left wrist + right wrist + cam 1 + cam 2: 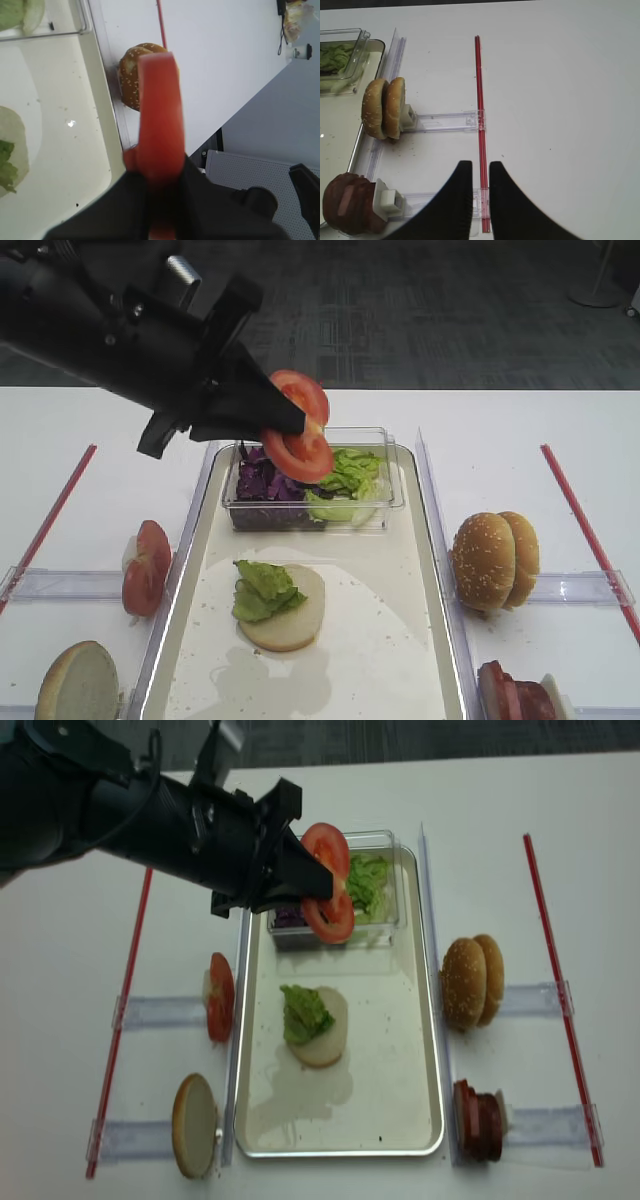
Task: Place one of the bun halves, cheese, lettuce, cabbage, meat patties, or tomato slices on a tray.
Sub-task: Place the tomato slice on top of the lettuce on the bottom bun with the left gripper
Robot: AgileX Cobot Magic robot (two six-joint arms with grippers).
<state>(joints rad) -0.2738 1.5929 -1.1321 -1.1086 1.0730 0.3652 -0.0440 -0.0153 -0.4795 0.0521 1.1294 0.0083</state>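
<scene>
We see the left gripper [285, 425] clenched on two tomato slices [298, 427], held edge-up in the air above the far end of the tray [420, 570], just over the clear plastic box [385, 495]. The box holds purple cabbage [262, 483] and lettuce [350, 475], both partly hidden by the tomato.

Mid-tray lies a flat bun bottom [295, 615] with a lettuce leaf [262, 590] on it.

Off the tray's left rim, more tomato slices [147, 567] stand on edge in a holder; a bun half [78, 683] is cut off at the near edge.

Right of the tray stand sesame bun tops [493, 560]; the meat patties [515, 697] are cropped.

The right gripper [480, 192] hovers over the table [560, 100], jaws nearly together, grasping nothing.
</scene>
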